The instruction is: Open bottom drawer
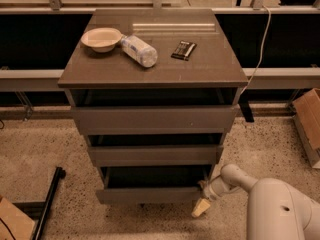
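Note:
The grey-brown cabinet (150, 69) has three stacked drawers, all pulled out a little. The bottom drawer (150, 194) sticks out farthest, showing its dark inside (155, 176). Its flat front has no handle. My gripper (204, 200) is low at the right end of the bottom drawer's front, at its corner. A pale fingertip (201, 208) points down toward the floor. The white arm (270, 204) comes in from the lower right.
On the cabinet top lie a shallow bowl (101, 38), a plastic bottle (139, 50) on its side and a dark snack packet (183, 49). A cardboard box (309, 124) stands at the right, a black stand leg (47, 204) at the lower left. The floor is speckled.

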Action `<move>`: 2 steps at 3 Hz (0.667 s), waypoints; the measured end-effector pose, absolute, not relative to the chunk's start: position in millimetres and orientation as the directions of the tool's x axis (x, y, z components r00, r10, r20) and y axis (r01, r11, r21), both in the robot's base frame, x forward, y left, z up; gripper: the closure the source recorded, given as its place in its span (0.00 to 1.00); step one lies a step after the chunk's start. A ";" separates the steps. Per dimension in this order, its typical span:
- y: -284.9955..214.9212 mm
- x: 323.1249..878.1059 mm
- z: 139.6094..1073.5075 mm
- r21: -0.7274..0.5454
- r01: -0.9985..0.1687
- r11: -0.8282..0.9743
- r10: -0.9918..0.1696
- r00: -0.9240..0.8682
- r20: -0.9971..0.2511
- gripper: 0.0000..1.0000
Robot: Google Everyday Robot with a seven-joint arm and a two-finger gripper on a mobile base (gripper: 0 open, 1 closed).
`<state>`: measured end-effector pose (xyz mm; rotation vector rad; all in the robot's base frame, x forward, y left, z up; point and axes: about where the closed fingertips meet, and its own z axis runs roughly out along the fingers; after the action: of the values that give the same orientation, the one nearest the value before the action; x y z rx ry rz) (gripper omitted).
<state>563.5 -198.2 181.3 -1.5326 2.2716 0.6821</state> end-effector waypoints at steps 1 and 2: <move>-198.2 563.5 182.4 0.209 -0.927 0.312 -0.776 -0.376 -0.507 0.39; -205.0 541.8 180.5 0.246 -0.917 0.315 -0.788 -0.397 -0.470 0.62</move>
<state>541.8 -205.0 180.5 -1.5460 2.3210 0.7021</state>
